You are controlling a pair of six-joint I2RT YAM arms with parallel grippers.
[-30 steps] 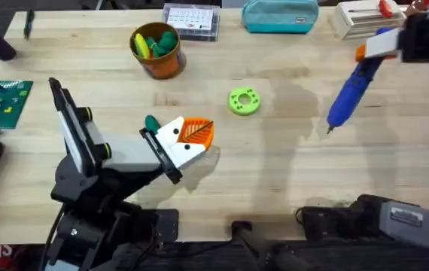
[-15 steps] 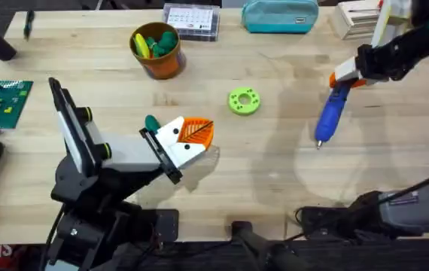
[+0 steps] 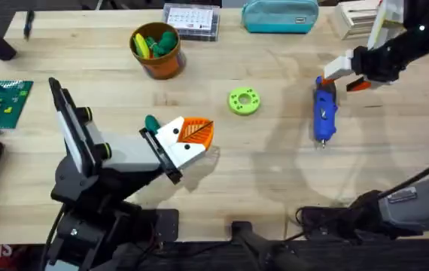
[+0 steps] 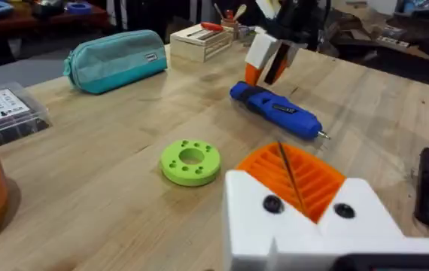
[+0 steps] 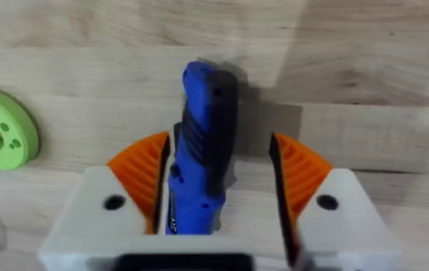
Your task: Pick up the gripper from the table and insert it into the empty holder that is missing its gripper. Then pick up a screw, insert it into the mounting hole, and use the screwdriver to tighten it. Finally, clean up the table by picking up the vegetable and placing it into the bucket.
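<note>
The blue pen-shaped screwdriver (image 3: pixel 324 111) lies flat on the plank-seamed wooden table (image 3: pixel 275 173), far right, thin metal bit pointing near. The right gripper (image 3: pixel 348 71), white with ribbed orange pads, straddles its butt with jaws spread. Left of it sits a flat green holed disc (image 3: pixel 244 101). The left gripper's (image 3: pixel 194 135) pads are pressed together.

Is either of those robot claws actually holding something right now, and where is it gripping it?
Nothing is held. The right gripper is open around the back end of the blue screwdriver, which lies on the table. The left gripper is shut and empty.

Blue screwdriver (image 4: pixel 276 111) flat on table (image 4: pixel 109 196), beyond green disc (image 4: pixel 190 162).
</note>
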